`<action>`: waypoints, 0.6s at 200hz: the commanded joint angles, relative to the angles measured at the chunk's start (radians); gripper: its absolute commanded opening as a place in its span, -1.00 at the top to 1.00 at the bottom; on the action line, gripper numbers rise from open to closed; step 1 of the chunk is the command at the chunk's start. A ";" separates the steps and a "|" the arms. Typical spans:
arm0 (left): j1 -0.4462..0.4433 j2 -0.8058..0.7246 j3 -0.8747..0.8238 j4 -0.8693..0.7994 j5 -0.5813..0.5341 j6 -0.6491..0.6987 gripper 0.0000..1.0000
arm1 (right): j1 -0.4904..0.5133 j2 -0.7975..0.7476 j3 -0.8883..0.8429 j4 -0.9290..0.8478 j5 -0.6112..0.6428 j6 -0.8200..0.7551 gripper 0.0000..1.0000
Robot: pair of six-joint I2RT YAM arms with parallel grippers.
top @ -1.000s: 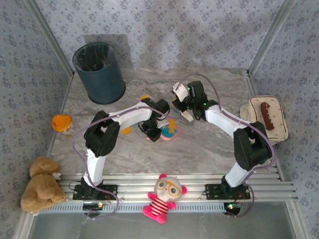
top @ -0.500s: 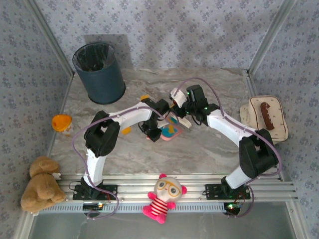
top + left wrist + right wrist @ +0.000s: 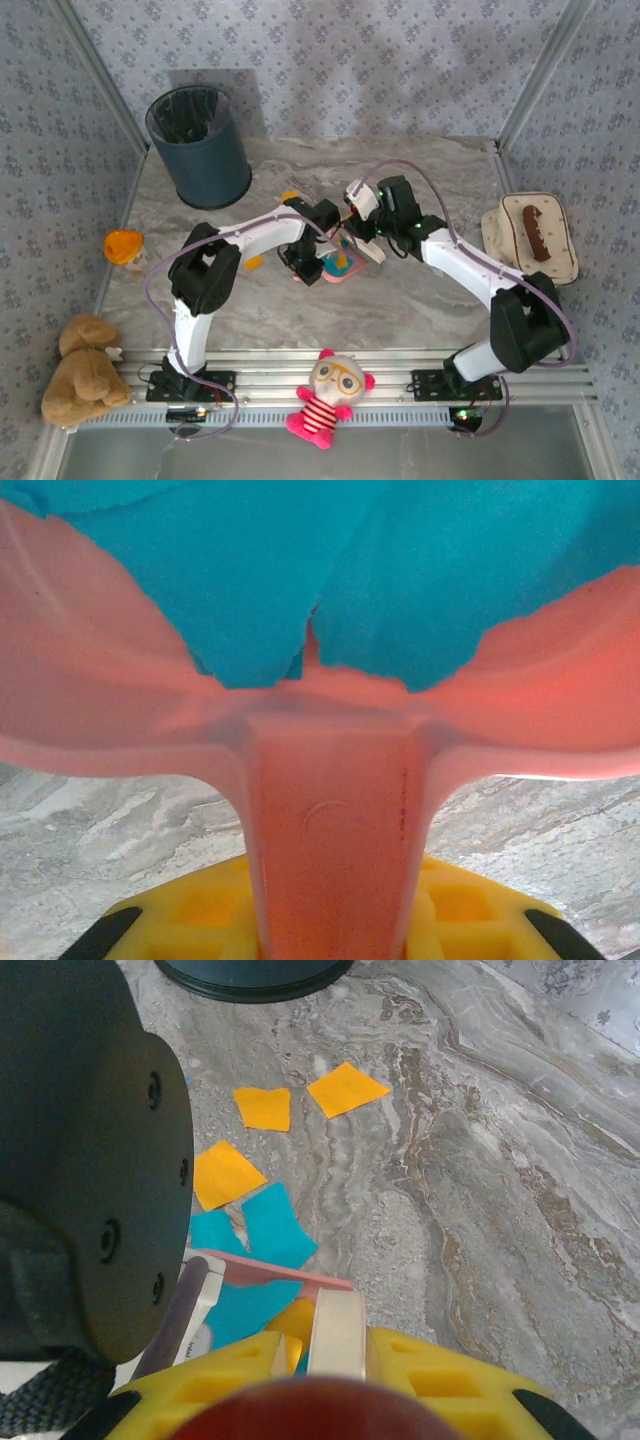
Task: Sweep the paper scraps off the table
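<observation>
Currently, the sweep-into-pan step is being worked, approx. mid-task by judgement. The pink dustpan (image 3: pixel 335 277) is being held low on the tabletop (image 3: pixel 420 300) near its centre, w/ the pan's handle being pinched between the left fingers (image 3: pixel 190 920). The right fingers (image 3: pixel 440 1380) are being pressed together on the cream handle of a brush (image 3: pixel 335 1335), just beside the pan's far-right edge. The paper scraps (image 3: pixel 262 1108) are being found in three lots: several cyan pcs are lying inside the pan, a couple more cyan ones are lying at its lip, and three orange ones are lying further out on bare marble, toward the dark bin (image 3: pixel 200 145). Another orange bit (image 3: pixel 254 262) is being seen left of the left gripper, well apart from the pan. The next move is probably being dictated by those outliers: the brush needs to be carried beyond the orange pcs, lowered to touch the tabletop, then drawn back toward the pan's mouth. Meanwhile the pan's lip should be pressed flat, so scraps aren't being pushed underneath.
</observation>
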 commanded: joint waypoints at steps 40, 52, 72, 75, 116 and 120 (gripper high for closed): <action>0.004 -0.018 -0.006 -0.007 -0.007 -0.014 1.00 | 0.013 -0.105 -0.056 0.048 0.126 0.054 1.00; 0.004 -0.023 -0.012 -0.008 -0.009 -0.014 1.00 | 0.010 -0.119 -0.066 0.055 0.144 0.053 1.00; 0.004 -0.030 -0.023 -0.003 -0.010 -0.012 1.00 | 0.002 -0.132 -0.084 0.074 0.165 0.062 1.00; 0.004 -0.030 -0.024 -0.003 -0.011 -0.012 1.00 | 0.001 -0.133 -0.085 0.076 0.166 0.064 1.00; 0.003 -0.042 -0.036 0.015 -0.016 -0.015 1.00 | -0.007 -0.145 -0.102 0.103 0.264 0.099 1.00; 0.003 -0.044 -0.037 0.020 -0.016 -0.016 1.00 | -0.008 -0.147 -0.105 0.107 0.281 0.103 1.00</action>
